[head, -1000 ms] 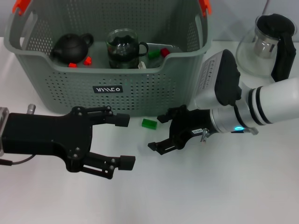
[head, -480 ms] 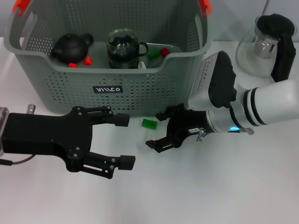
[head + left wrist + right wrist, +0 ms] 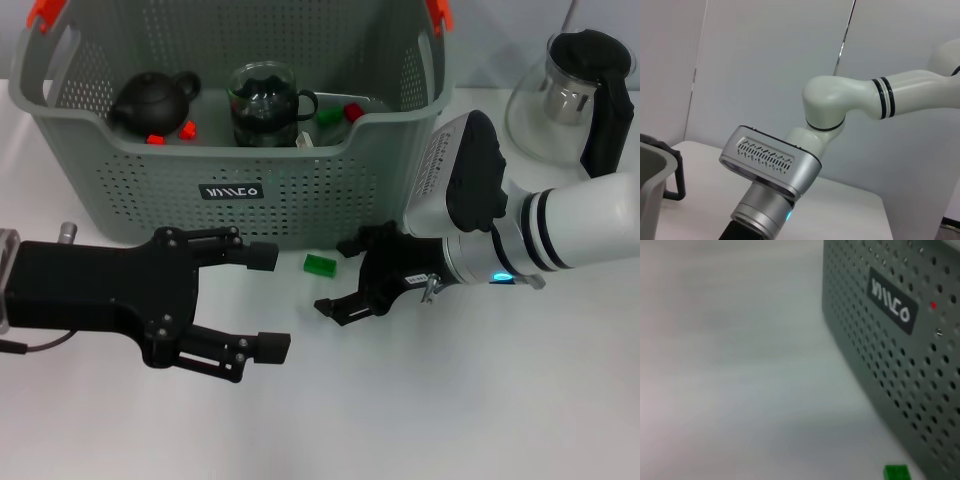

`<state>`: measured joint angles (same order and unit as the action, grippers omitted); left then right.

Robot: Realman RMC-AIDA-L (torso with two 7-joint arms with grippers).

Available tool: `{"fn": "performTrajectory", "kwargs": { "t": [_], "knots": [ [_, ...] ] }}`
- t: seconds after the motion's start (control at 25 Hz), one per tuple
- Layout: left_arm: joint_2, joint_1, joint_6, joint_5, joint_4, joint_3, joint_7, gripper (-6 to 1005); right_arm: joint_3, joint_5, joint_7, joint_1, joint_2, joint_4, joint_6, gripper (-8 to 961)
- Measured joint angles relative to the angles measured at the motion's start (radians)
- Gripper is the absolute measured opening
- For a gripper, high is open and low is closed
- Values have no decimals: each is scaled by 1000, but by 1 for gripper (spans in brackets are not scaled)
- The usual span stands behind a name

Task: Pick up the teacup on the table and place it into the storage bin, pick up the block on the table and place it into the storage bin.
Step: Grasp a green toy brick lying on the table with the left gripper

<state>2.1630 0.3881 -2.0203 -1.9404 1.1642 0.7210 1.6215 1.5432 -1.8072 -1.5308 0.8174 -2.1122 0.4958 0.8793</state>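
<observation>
Your target is the green block [image 3: 319,264], lying on the white table [image 3: 450,400] just in front of the near wall of the storage bin [image 3: 230,190], a little right of the black label [image 3: 231,191]; the right wrist view also catches it [image 3: 896,472] close to the perforated wall. Judge it as small, light and rigid, with flat faces that should take a pinch across two opposite sides, but smooth plastic of that size is likely to skid or flip if one finger touches first, so close evenly and low on its sides. It sits near the bin wall, so mind the far finger against the perforations. The right gripper [image 3: 348,275] is just right of the block, its jaws spread wide and empty, one finger near the bin and the other nearer you, with the block not yet between them. The left gripper [image 3: 258,300] hangs over the table to the near left, jaws wide apart and holding nothing. Inside the bin you can see a glass teacup [image 3: 264,104], a dark teapot [image 3: 152,100], and some red and green blocks [image 3: 340,113], so the cup part looks done. A glass kettle [image 3: 570,95] stands on the table at the far right.
</observation>
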Motion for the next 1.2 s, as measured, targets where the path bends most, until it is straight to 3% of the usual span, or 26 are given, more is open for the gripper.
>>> {"fn": "performTrajectory", "kwargs": {
  "t": [0.24, 0.6, 0.72, 0.96, 1.08, 1.2],
  "knots": [
    [-6, 6, -10, -11, 4, -12, 8, 966, -5, 0, 0, -13, 9, 30, 62, 911],
    [-12, 12, -6, -34, 9, -40, 6, 966, -44, -7, -11, -120, 24, 170, 200, 910],
    [-12, 17, 5, -51, 9, -38, 3, 966, -93, -9, -11, -136, 42, 177, 301, 910],
    [-15, 40, 49, -99, 6, -23, 0, 966, -187, -21, -55, -161, 101, 178, 501, 909],
    [-16, 59, 93, -143, 2, 15, -1, 966, -245, -62, -111, -165, 134, 178, 605, 909],
    [-16, 77, 150, -193, 1, 81, -1, 966, -325, -117, -134, -172, 150, 178, 704, 909]
  ]
}}
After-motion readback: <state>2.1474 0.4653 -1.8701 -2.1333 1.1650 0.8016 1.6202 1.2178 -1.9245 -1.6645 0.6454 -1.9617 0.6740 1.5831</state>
